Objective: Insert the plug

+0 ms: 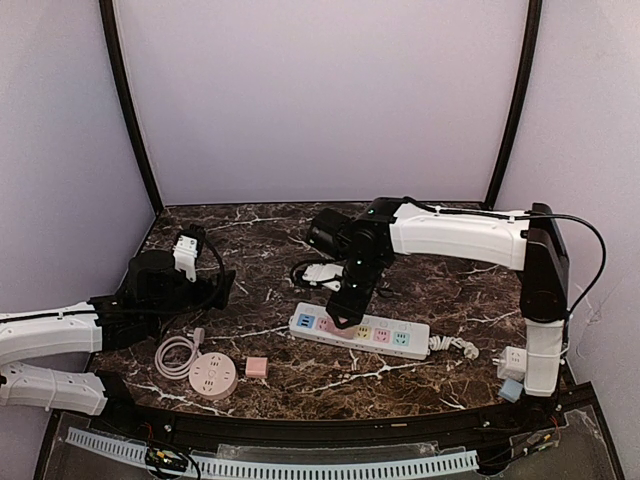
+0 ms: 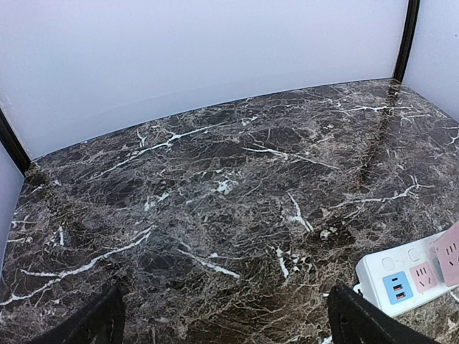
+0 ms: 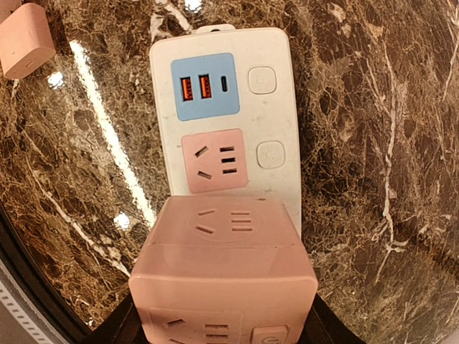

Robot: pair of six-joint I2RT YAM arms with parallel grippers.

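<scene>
Pink plug (image 3: pixel 224 276) is being gripped by right claw (image 3: pixel 222 326) over power strip (image 3: pixel 276 115); left claw (image 2: pixel 224 322) is being held wide open, empty.

One white power strip (image 1: pixel 395 338) is in view. Over its left part is one large pink socket cube (image 3: pixel 222 279). Left of the strip are one small pink block (image 1: pixel 256 367), one round pink socket hub (image 1: pixel 212 377) and one coiled cable (image 1: pixel 175 355). Right of it stands one white cube adapter (image 1: pixel 511 362).
</scene>
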